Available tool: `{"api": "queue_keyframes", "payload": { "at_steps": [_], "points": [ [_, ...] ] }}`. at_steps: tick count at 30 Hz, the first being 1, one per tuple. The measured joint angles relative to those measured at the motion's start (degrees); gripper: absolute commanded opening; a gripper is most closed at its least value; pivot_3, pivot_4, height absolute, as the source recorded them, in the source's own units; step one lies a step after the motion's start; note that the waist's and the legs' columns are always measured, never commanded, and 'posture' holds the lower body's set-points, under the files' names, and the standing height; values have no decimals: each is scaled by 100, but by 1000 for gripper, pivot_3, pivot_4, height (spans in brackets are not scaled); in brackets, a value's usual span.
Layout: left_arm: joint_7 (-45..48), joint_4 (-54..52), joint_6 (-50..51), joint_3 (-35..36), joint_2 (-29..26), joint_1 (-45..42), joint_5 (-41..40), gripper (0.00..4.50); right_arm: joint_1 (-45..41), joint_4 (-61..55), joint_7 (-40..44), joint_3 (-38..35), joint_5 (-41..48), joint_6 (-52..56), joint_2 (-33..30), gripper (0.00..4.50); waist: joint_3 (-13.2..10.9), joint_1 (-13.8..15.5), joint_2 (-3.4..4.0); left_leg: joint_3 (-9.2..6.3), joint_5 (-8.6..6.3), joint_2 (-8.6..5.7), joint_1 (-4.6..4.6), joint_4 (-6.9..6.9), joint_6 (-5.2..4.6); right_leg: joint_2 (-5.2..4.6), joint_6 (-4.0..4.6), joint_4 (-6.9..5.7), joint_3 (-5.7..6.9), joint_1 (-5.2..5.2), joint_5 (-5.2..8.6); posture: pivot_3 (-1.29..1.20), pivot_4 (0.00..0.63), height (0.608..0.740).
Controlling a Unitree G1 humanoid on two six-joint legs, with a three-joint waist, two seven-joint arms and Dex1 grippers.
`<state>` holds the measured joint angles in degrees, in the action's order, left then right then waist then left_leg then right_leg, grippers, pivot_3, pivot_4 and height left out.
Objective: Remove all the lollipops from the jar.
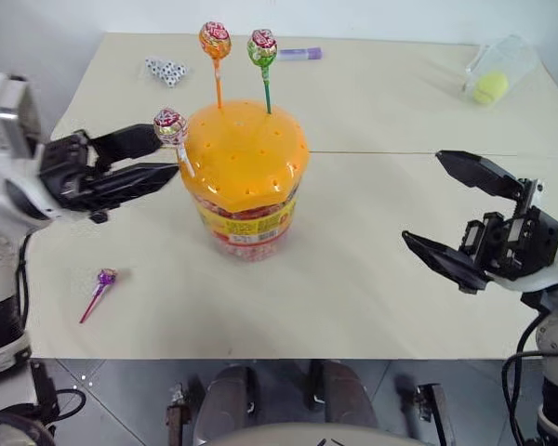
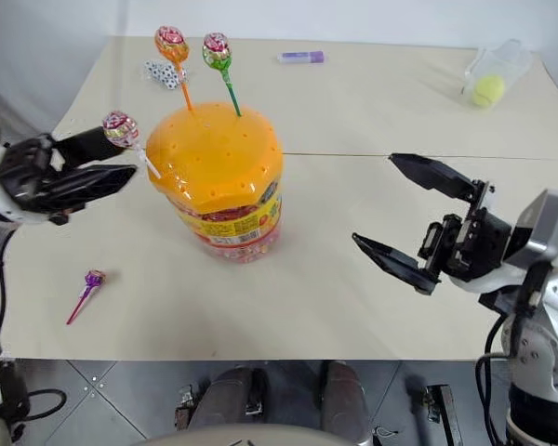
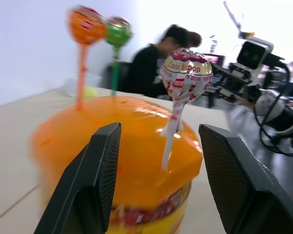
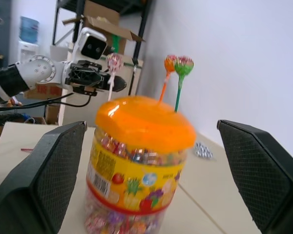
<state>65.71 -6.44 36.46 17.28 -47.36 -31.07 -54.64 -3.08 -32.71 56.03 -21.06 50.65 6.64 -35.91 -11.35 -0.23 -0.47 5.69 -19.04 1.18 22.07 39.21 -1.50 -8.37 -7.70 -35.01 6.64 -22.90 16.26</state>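
The jar (image 1: 246, 177), clear with a domed orange lid and a yellow and red label, stands mid-table. Three lollipops stand in its lid: one on an orange stick (image 1: 215, 40), one on a green stick (image 1: 262, 46), and one on a white stick (image 1: 170, 124) at the lid's left edge. My left gripper (image 1: 167, 154) is open, level with that white stick, a finger (image 3: 100, 165) on either side and neither touching it. A fourth lollipop (image 1: 103, 279), on a purple stick, lies on the table at front left. My right gripper (image 1: 422, 197) hangs wide open to the right of the jar, holding nothing.
At the back right lies a small clear container with a yellow ball (image 1: 491, 85). A purple tube (image 1: 299, 54) and a small black-and-white pile (image 1: 166, 71) sit at the back. A person (image 3: 151, 63) sits beyond the table in the left wrist view.
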Motion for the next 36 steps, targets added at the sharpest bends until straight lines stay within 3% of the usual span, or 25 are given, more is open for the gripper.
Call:
{"api": "queue_keyframes", "payload": {
  "at_steps": [3, 10, 15, 20, 24, 29, 35, 36],
  "points": [
    [109, 86, -71, -150, 12, -141, 174, 2120, -10, -103, -150, 0, -29, -41, 51, 4500, 0, 18, 0, 2, 7, 2, -3, 0, -6, 1, 0, -1, -5, 1, 0, 0, 150, 740],
    [180, 268, -92, -286, 261, -248, 311, 81, 2, -195, -283, 47, -125, -156, 165, 4500, 0, 99, -1, -1, 9, -6, 0, 4, -11, -3, -4, 1, -15, 3, -2, 0, 150, 740],
    [-85, 277, 37, -117, 513, -264, 78, 31, -48, -152, -160, 131, -179, -187, 168, 4500, 0, 112, -1, -2, 10, -4, 0, 5, -11, -3, -4, 1, -15, 4, -2, 0, 150, 740],
    [-1286, 284, 356, 1087, 648, -275, -707, 31, -565, 338, 599, 635, -417, -353, 126, 4500, -1, 47, -2, -5, 10, 28, -1, 11, -12, -2, -4, -5, -13, 5, -2, 0, 150, 740],
    [-1748, 278, 604, 1702, 20, 1380, -299, 31, -1088, 1088, 1667, 1072, -675, -624, -66, 4500, -3, -93, 3, 9, 9, 34, -23, -15, -11, 2, -3, -5, -13, 4, -1, 0, 150, 740],
    [-1983, -158, 1209, 1605, -308, 3512, 396, 31, -1238, 1877, 2816, 1439, -1070, -1075, -299, 4500, -3, -54, -10, 10, -2, 34, -17, -11, -17, -5, -2, 7, -15, 7, -1, 0, 150, 740],
    [-2456, -1192, 1619, 1333, -50, 4286, 532, 31, -1077, 2385, 3099, 1410, -1219, -1331, -430, 4500, -3, 101, -12, 2, -5, 34, -14, -4, -7, -15, 1, 13, -19, 10, -1, 0, 150, 740],
    [-2543, -1232, 1695, 1304, -6, 4303, 533, 240, -1003, 2385, 3102, 1391, -1219, -1341, -452, 4500, -3, 99, -11, 3, -5, 36, -15, -4, -4, -13, 3, 11, -19, 10, 1, 0, 150, 740]
  ]
}}
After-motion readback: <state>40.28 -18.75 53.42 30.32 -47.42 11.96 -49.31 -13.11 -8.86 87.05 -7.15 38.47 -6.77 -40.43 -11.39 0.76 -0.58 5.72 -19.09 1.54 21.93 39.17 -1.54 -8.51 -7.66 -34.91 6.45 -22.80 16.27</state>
